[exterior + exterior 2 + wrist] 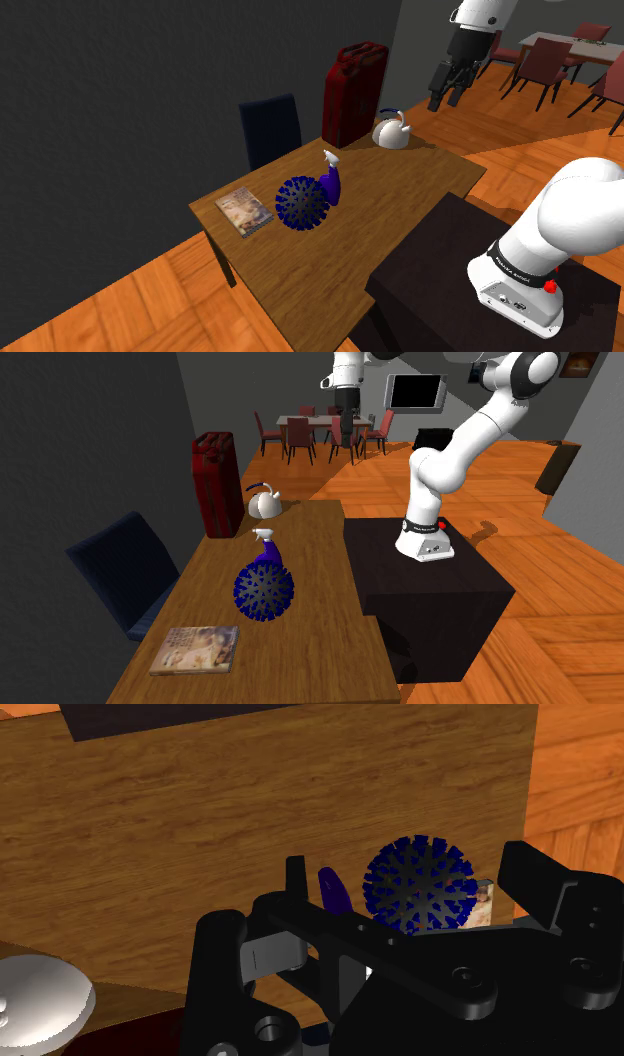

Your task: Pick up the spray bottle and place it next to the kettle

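The reach toward the bottle (331, 181) was in hand: the gripper (446, 98) hung high above the kettle (392, 131) end of the table (410, 195), fingers apart and empty. The bottle stood mid-table, just beside a ball (302, 203). Next, the gripper probably needed to descend and straddle the bottle without nudging the ball.

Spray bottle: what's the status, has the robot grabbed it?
Gripper open, empty, high near kettle. Spray bottle upright on table, untouched. Spiky blue ball close beside it.
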{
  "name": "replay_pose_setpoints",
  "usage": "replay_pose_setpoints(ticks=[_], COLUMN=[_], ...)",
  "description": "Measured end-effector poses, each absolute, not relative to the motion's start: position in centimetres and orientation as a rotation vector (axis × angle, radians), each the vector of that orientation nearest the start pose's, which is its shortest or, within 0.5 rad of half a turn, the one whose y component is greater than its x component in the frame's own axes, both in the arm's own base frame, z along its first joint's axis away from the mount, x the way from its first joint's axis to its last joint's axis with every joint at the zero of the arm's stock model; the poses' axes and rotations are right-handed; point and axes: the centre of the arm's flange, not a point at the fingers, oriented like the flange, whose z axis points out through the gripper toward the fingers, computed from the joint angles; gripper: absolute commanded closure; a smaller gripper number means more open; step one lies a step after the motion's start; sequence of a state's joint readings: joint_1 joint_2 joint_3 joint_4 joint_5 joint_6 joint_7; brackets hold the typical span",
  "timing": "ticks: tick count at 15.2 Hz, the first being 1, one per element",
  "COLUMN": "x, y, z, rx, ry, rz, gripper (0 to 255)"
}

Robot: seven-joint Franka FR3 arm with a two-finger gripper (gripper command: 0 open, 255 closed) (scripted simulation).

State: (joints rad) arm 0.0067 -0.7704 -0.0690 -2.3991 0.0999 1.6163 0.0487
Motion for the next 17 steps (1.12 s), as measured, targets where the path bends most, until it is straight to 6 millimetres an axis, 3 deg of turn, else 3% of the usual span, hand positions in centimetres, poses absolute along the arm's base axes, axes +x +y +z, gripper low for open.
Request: replay_pose_setpoints(ticks=[3, 6, 17], x=[32.6, 34.7, 45.2], y=[-1.1, 0.1, 3.0], z=[56.0, 53.6, 43.3], rx=[-2.996, -3.007, -3.056], ry=[0.146, 0.148, 0.160], rz=[0.023, 0.026, 0.030], gripper=[0, 0, 0])
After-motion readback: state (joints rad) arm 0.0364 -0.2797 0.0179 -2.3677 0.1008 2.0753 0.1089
